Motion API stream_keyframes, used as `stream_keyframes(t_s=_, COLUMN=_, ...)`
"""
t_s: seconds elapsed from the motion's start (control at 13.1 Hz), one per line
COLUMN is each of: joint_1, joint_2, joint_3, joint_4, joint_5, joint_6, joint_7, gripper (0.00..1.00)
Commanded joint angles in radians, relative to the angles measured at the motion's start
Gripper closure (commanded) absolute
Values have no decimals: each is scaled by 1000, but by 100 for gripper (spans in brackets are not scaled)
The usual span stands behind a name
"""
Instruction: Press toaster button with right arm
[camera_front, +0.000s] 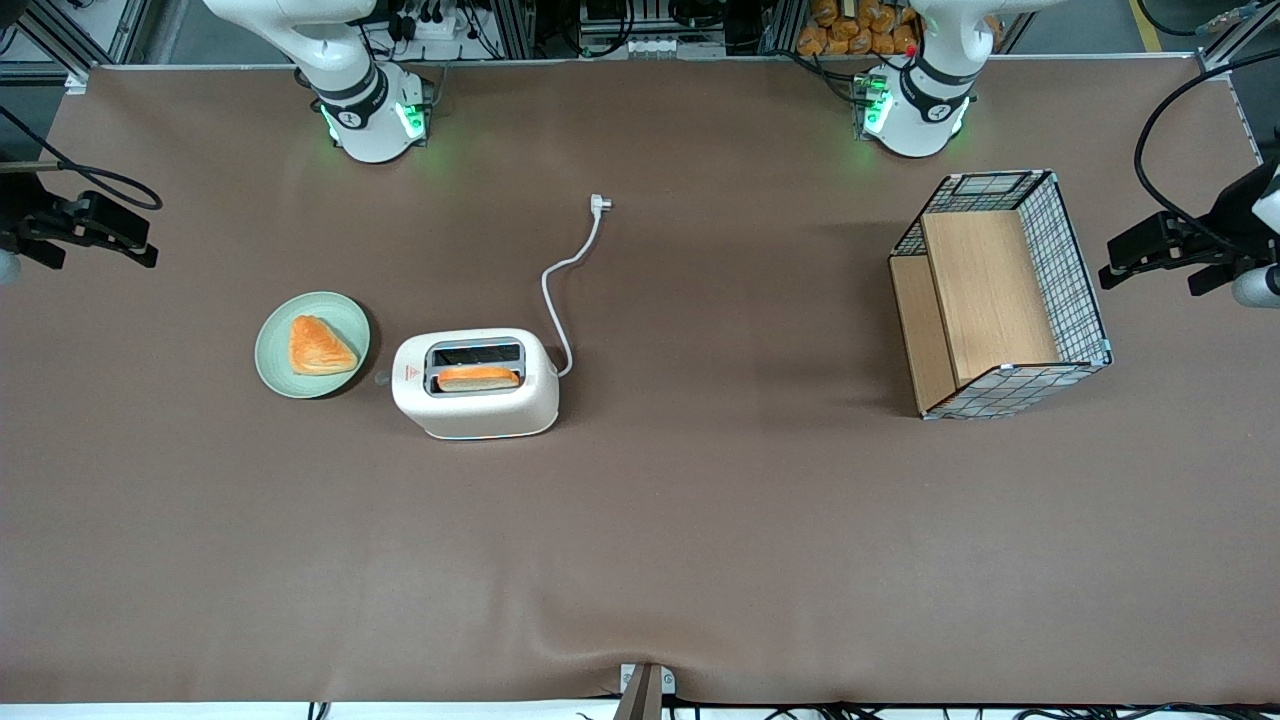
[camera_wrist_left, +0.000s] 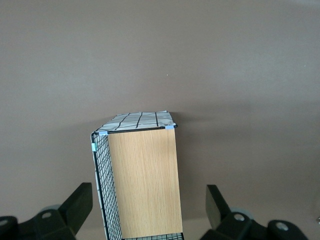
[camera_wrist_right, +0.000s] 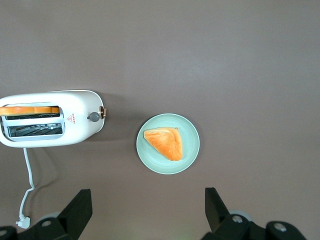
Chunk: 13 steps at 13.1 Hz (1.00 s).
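The cream-white toaster (camera_front: 475, 405) lies on the brown table, with a slice of toast (camera_front: 478, 378) in the slot nearer the front camera. It also shows in the right wrist view (camera_wrist_right: 80, 132). The grey toaster button (camera_wrist_right: 93, 117) sticks out of the narrow end by the red triangle mark and faces the plate; in the front view it is a faint knob (camera_front: 381, 378). My right gripper (camera_wrist_right: 146, 215) is open and empty, high above the table and well clear of the toaster. In the front view it (camera_front: 150, 245) hangs toward the working arm's end.
A pale green plate (camera_front: 275, 370) with a triangular pastry (camera_front: 320, 347) sits beside the button end; it also shows in the right wrist view (camera_wrist_right: 150, 160). The white cord (camera_front: 560, 280) and plug (camera_front: 600, 204) trail away from the front camera. A wire and wood basket (camera_front: 1085, 290) stands toward the parked arm's end.
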Motion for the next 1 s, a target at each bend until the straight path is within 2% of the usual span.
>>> stream_keyframes(t_s=0.0, joint_1=-8, joint_2=4, joint_3=3, joint_4=12, joint_5=-6, joint_6=-7, joint_7=-6, gripper=0)
stream_keyframes(t_s=0.31, joint_1=-8, joint_2=4, joint_3=2, joint_4=12, joint_5=20, joint_6=-7, joint_7=-6, gripper=0)
stream_keyframes(t_s=0.92, joint_1=-17, joint_2=6, joint_3=2, joint_4=13, joint_5=23, joint_6=-7, joint_7=-20, gripper=0)
